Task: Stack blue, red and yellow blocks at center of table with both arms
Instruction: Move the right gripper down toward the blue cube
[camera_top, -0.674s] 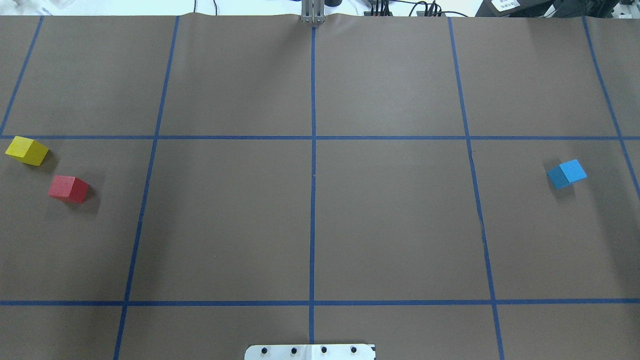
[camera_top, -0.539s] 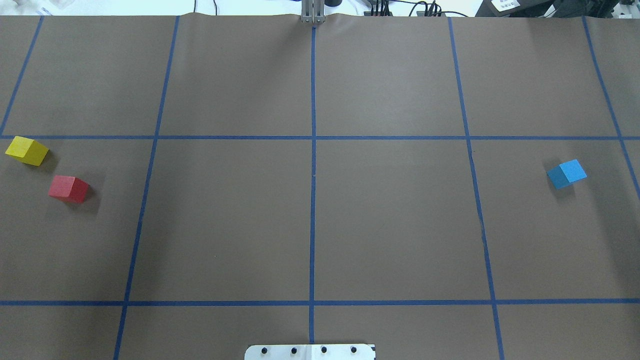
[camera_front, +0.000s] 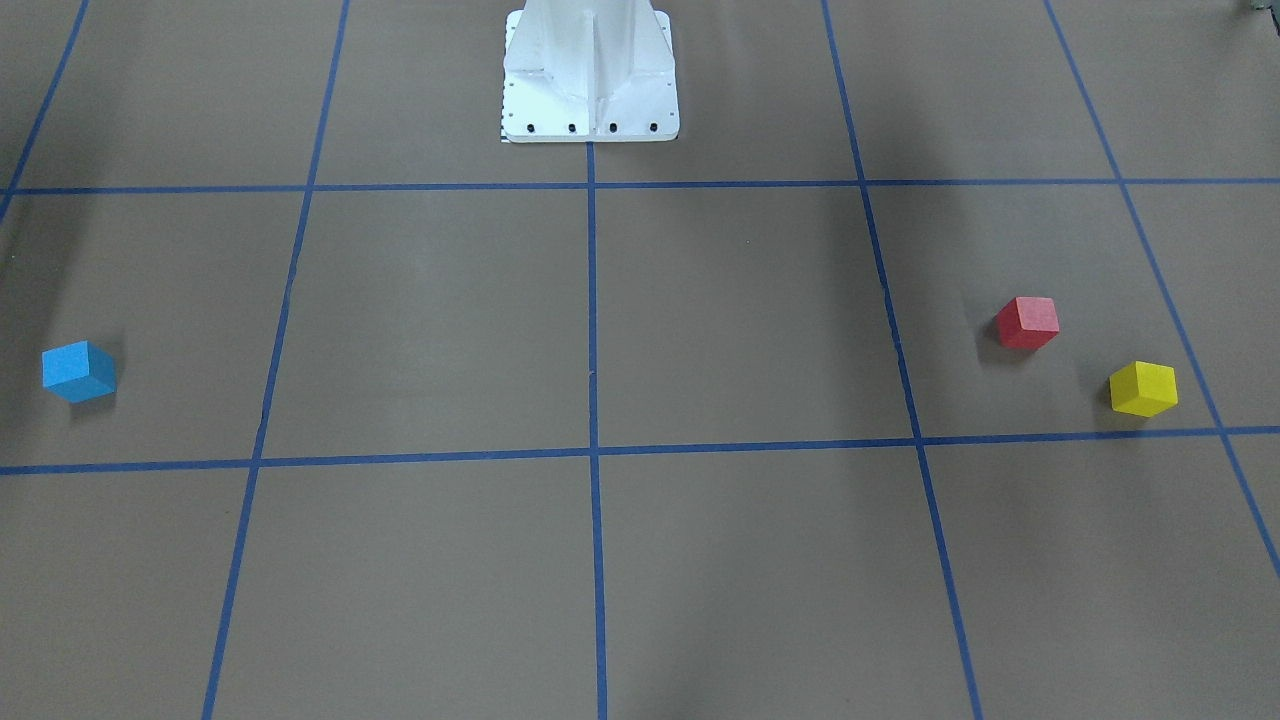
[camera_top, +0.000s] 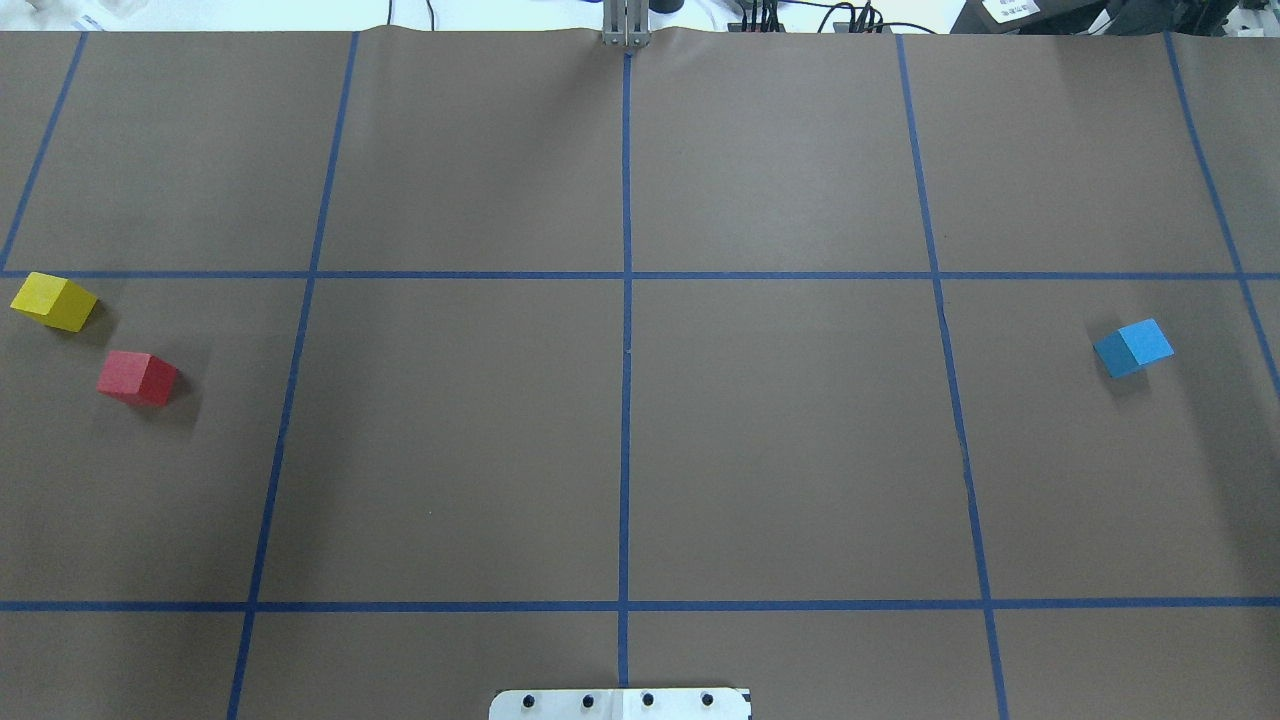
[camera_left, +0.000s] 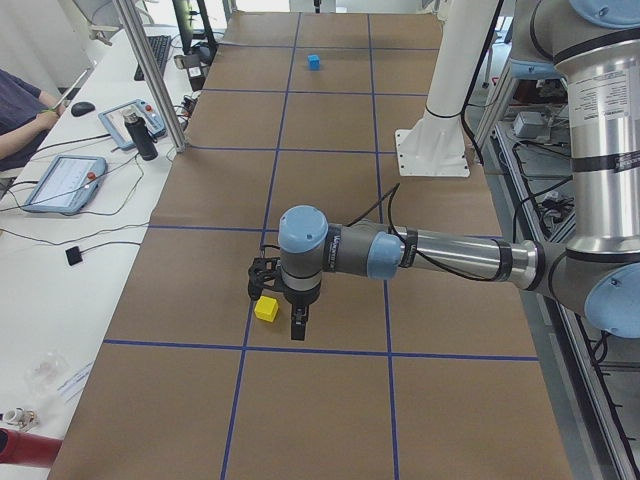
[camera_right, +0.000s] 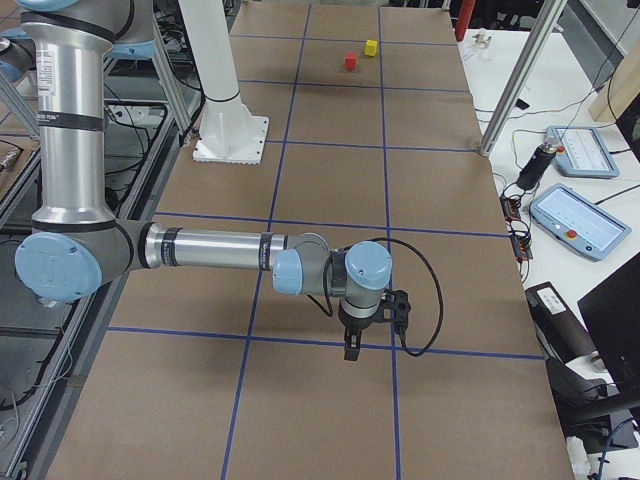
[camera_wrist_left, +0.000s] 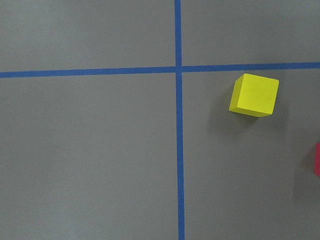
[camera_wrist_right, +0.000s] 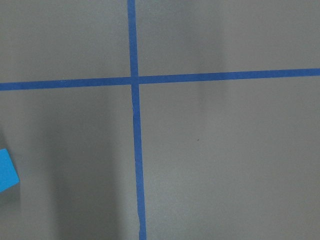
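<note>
The yellow block (camera_top: 54, 301) and the red block (camera_top: 138, 377) lie close together at the table's left side. The blue block (camera_top: 1133, 347) lies alone at the far right. No gripper shows in the overhead or front views. In the exterior left view my left gripper (camera_left: 280, 318) hangs over the table just beside the yellow block (camera_left: 266, 309); the red block is hidden there. In the exterior right view my right gripper (camera_right: 365, 345) hangs low over the table; the blue block is hidden there. I cannot tell whether either gripper is open or shut.
Brown paper with blue tape grid lines (camera_top: 625, 350) covers the table. The robot's white base plate (camera_top: 620, 704) sits at the near middle edge. Operator desks with tablets (camera_right: 575, 220) line the far side.
</note>
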